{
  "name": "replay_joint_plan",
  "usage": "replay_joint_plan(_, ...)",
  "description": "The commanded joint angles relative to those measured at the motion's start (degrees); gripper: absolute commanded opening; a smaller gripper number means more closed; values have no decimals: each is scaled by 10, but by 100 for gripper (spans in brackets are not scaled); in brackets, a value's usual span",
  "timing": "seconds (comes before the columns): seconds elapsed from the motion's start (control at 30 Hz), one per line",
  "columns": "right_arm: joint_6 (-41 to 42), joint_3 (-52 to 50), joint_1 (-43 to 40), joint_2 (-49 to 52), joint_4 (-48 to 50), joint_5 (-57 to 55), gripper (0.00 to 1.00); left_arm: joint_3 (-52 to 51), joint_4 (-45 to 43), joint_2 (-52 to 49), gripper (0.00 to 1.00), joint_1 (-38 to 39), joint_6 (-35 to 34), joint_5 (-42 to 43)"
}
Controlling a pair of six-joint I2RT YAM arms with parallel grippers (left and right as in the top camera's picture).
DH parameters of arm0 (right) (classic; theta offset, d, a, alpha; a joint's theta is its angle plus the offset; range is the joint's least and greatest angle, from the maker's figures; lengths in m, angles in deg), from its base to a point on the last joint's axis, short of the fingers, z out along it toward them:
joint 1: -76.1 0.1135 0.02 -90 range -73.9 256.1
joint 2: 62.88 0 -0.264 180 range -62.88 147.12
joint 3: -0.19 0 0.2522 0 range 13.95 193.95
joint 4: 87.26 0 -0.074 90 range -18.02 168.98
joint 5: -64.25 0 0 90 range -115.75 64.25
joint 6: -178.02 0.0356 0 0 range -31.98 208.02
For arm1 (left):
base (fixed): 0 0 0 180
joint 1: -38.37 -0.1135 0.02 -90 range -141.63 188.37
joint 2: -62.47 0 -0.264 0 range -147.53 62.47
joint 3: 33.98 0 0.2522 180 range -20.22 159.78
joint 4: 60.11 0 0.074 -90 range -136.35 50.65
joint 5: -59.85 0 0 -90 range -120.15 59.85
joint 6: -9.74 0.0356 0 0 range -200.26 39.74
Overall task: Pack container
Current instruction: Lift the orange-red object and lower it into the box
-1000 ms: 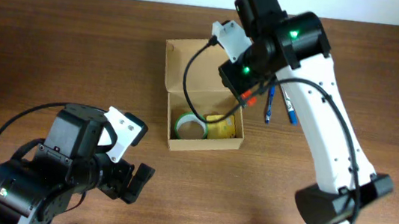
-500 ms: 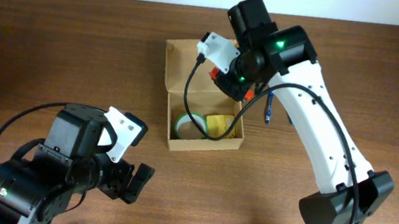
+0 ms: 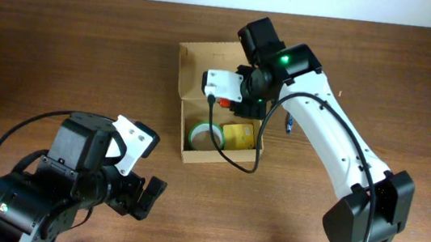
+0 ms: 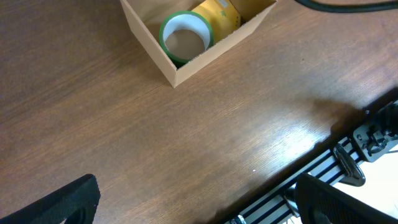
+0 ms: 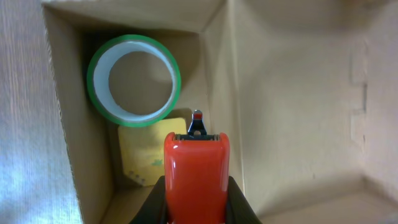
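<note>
I find the right gripper (image 3: 236, 99) clenched on a red item (image 5: 196, 180), over the open box (image 3: 206, 59) at mid-table (image 3: 60, 54). Inside lie tape (image 5: 99, 99) and a yellow pad (image 5: 140, 155). The left gripper (image 3: 145, 199) is released, well apart.

White links (image 3: 335, 143), black joints (image 3: 362, 223), green lights (image 3: 285, 60), black cables (image 3: 212, 125)

Overhead looks straight down on the table (image 3: 60, 54); both wrist views — right closest — share the tape roll (image 5: 134, 79) in the container (image 5: 292, 93).
</note>
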Motion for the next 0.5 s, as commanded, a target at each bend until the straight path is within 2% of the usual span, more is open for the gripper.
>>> replay_joint_plan(0.0, -72, -10, 7, 7, 11, 35, 4, 2, 0, 3, 100, -2, 11, 8)
replay_joint_plan(0.27, -92, -11, 8, 42, 25, 42, 4, 2, 0, 3, 99, -2, 11, 8)
replay_joint_plan(0.47, -92, -12, 8, 64, 35, 87, 4, 2, 0, 3, 100, -1, 11, 8)
